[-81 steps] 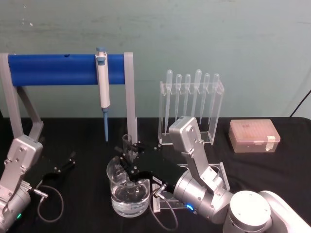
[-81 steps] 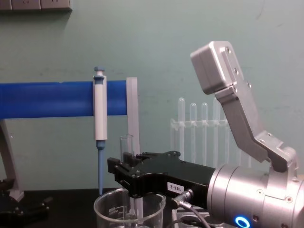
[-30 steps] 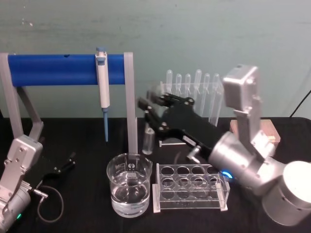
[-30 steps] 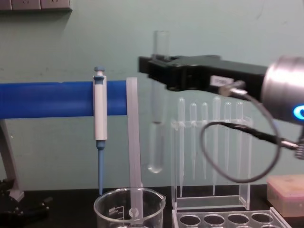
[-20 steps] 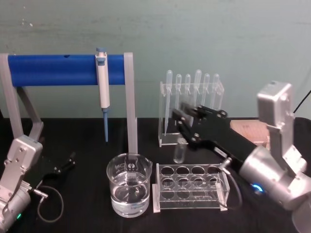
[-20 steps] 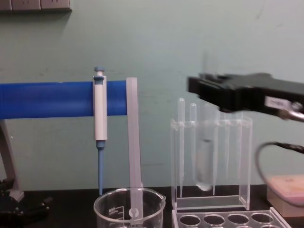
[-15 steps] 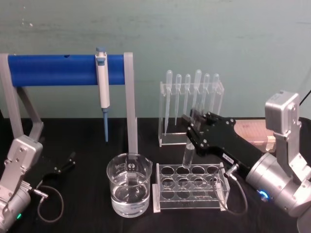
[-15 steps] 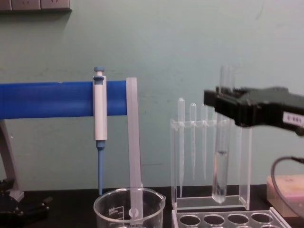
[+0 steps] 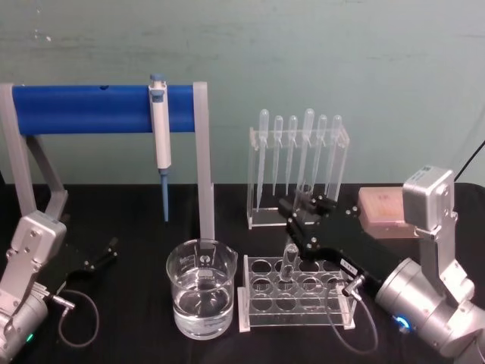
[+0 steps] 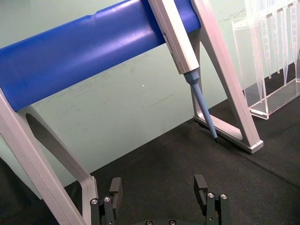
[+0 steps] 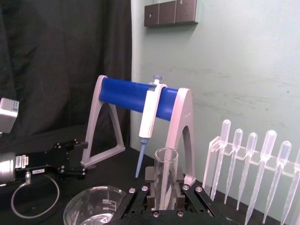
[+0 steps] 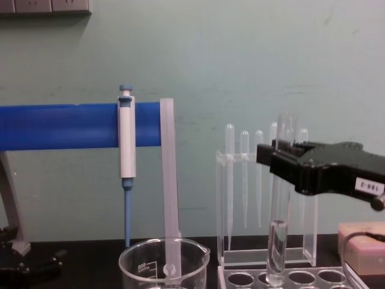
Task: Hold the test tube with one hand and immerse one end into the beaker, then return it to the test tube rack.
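Lower now — we see the right gripper clamping the test tube, its tip entering the rack; left gripper spread, parked.

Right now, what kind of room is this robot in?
Probably a science lab bench. A glass beaker of clear liquid stands beside a clear tube rack, plastic pipettes hang behind, and the right gripper holds a test tube over the tube rack.
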`<state>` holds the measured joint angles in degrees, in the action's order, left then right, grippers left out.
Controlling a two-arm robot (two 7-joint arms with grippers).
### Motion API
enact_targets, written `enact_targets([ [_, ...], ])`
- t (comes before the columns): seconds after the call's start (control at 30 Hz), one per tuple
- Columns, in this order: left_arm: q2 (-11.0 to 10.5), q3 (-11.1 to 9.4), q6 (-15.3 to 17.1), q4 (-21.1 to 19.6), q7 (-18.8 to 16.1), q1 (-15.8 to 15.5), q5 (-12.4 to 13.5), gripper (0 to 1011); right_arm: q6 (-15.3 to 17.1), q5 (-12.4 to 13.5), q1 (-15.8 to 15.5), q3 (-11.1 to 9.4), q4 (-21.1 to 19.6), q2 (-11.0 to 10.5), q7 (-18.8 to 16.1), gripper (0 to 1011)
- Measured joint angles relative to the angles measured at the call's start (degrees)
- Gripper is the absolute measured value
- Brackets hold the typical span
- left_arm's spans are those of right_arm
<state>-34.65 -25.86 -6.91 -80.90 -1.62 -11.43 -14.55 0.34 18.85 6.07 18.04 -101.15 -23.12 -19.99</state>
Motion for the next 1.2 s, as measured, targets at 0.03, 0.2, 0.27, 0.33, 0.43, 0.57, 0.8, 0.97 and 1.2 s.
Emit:
enact_targets([
  [0.03, 0.0, 0.0, 0.0, 0.0, 0.0, 0.0, 0.0, 1000, -0.04, -0.04, -0.08, 0.03, 0.03, 0.02, 0.0, 230],
  [0.2, 0.0, 0.0, 0.0, 0.0, 0.0, 0.0, 0.0, 1000, -0.27, -0.43, -0.63, 0.17, 0.4, 0.21, 0.0, 231],
  [0.27, 0.0, 0.0, 0.0, 0.0, 0.0, 0.0, 0.0, 1000, -0.64, -0.52, -0.81, 0.21, 0.86, 0.42, -0.12, 231],
  [0.33, 0.0, 0.0, 0.0, 0.0, 0.0, 0.0, 0.0, 1000, -0.72, -0.66, -0.89, 0.26, 1.07, 0.55, -0.17, 230],
  [0.43, 0.0, 0.0, 0.0, 0.0, 0.0, 0.0, 0.0, 1000, -0.99, -0.87, -0.98, 0.33, 1.52, 0.8, -0.2, 231],
  [0.57, 0.0, 0.0, 0.0, 0.0, 0.0, 0.0, 0.0, 1000, -1.2, -1.01, -0.99, 0.4, 2.24, 1.13, -0.22, 230],
  [0.8, 0.0, 0.0, 0.0, 0.0, 0.0, 0.0, 0.0, 1000, -1.94, -1.84, -1.23, 0.41, 4.03, 1.84, 0.12, 230],
  [0.97, 0.0, 0.0, 0.0, 0.0, 0.0, 0.0, 0.0, 1000, -2.19, -2.17, -1.3, 0.32, 4.88, 2.11, 0.2, 230],
  [1.2, 0.0, 0.0, 0.0, 0.0, 0.0, 0.0, 0.0, 1000, -2.42, -2.53, -1.3, 0.3, 6.5, 2.73, 0.16, 230],
])
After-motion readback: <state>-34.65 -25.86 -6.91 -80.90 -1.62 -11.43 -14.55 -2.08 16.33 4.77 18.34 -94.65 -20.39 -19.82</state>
